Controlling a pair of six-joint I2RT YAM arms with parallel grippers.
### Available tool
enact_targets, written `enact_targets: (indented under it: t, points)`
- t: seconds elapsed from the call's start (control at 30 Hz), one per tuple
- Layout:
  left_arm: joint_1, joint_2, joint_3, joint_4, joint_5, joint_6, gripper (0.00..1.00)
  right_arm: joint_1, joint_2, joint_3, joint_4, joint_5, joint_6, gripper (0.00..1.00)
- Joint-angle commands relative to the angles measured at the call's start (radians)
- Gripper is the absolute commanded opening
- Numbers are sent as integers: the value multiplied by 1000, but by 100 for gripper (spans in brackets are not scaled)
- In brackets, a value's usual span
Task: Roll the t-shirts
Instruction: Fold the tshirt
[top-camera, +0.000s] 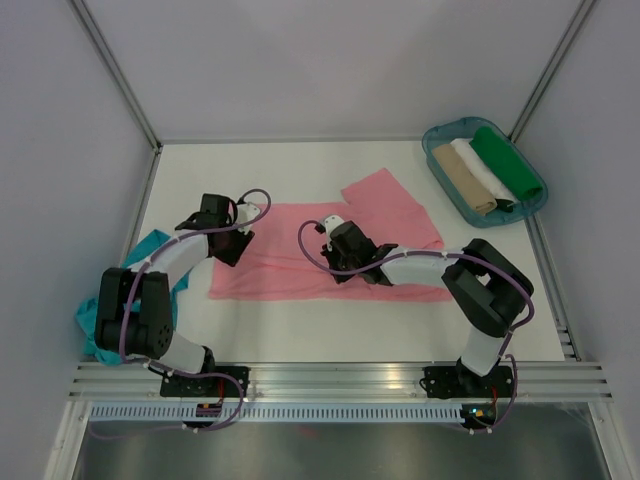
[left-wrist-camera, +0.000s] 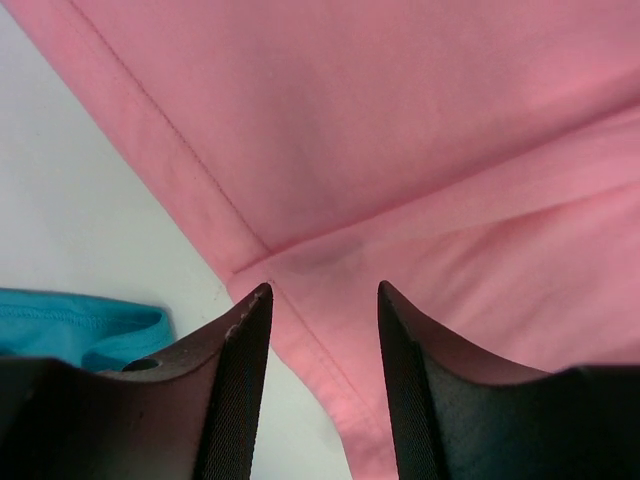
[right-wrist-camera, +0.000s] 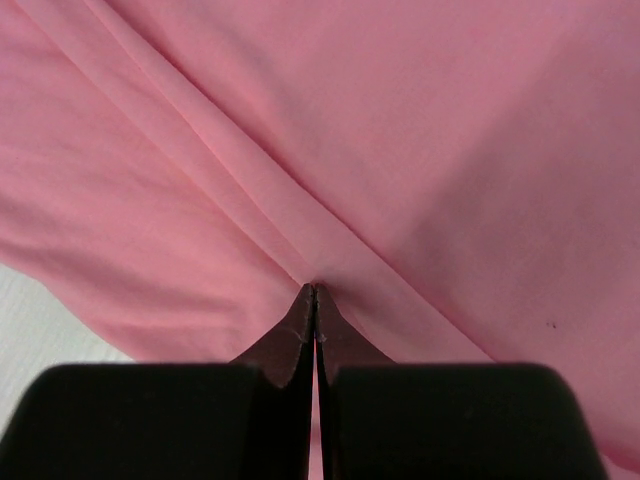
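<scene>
The salmon pink t-shirt (top-camera: 330, 240) lies spread flat on the white table, one sleeve pointing to the back right. My left gripper (top-camera: 232, 248) is open over its left edge. In the left wrist view the open gripper (left-wrist-camera: 323, 290) straddles the stitched hem at a corner of the pink shirt (left-wrist-camera: 400, 150), not closed on it. My right gripper (top-camera: 345, 262) is over the shirt's middle. In the right wrist view it (right-wrist-camera: 315, 290) is shut on a raised fold of the pink fabric (right-wrist-camera: 420, 150). The teal blue t-shirt (top-camera: 150, 250) lies bunched at the table's left edge and shows in the left wrist view (left-wrist-camera: 70, 325).
A rigid teal tray (top-camera: 438, 135) at the back right holds rolled tan, white and green cloths. Enclosure walls and metal posts stand on the left, back and right. An aluminium rail (top-camera: 330, 378) runs along the near edge by the arm bases.
</scene>
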Motion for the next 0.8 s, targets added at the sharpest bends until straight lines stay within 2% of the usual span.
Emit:
enact_targets:
  t: [0.0,0.13,0.23,0.33,0.5,0.77]
  points:
    - [-6,-138,36,-58,129,11,53,3,-9,-7,43,-42,10,0]
    - [-6,-176,22,-129,182,8,52,3,0,-17,67,-26,28,0]
    - [-6,-176,-28,-156,175,7,47,5,5,-4,49,10,28,0]
    - [-6,-173,-91,-167,173,5,46,5,-12,-6,41,13,25,0]
    - [-6,-167,-146,-166,147,-4,46,3,2,-17,35,33,22,0]
    - [-6,-117,-188,-130,64,10,46,-6,28,12,46,189,62,0]
